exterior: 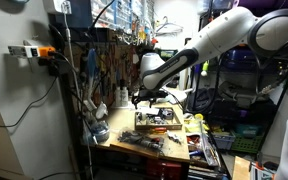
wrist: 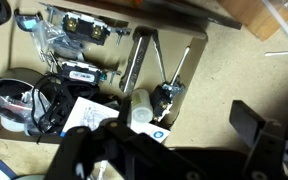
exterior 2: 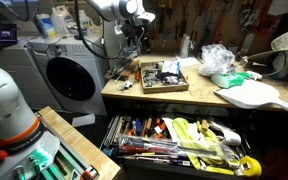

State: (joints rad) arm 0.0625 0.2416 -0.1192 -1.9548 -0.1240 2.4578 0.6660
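- Hovering above a cluttered parts tray (exterior: pixel 156 119) (exterior 2: pixel 162 77), the claw (exterior: pixel 144 97) (exterior 2: pixel 136 42) (wrist: pixel 174 130) points down in both exterior views and touches nothing.
- Claw is spread. In the wrist view its two dark fingers (wrist: pixel 256 125) stand well apart with nothing pinched between them.
- The nearest thing is a white cylinder (wrist: pixel 141 107). It lies in the tray almost straight under the claw, closer to one finger than the other and apart from both.
- A small black part (wrist: pixel 164 98) sits just beside the cylinder, also under the claw's gap.
- Ahead of the claw, past the cylinder, a pair of metal bars (wrist: pixel 132 62) lies angled across the tray floor.
- A blue-and-white packet (wrist: pixel 84 115) sits by the cylinder, out past one finger. Whether the two touch cannot be told.
- Farther out on that side is a black cable coil (wrist: pixel 14 100), with bagged electronic parts (wrist: pixel 79 25) at the tray's far end.
- The tight clutter around the cylinder crowds only one finger's path.
- The tray sits on a workbench (exterior 2: pixel 199 97) below the claw.
- Hanging tools (exterior: pixel 96 70) cover the wall near the claw.
- A white plastic bag (exterior 2: pixel 219 58) sits on the bench, well apart from the claw.
- An open tool drawer (exterior 2: pixel 179 145) is well below the claw, under the bench.
- A washing machine (exterior 2: pixel 69 75) stands off to the side, lower than the claw.
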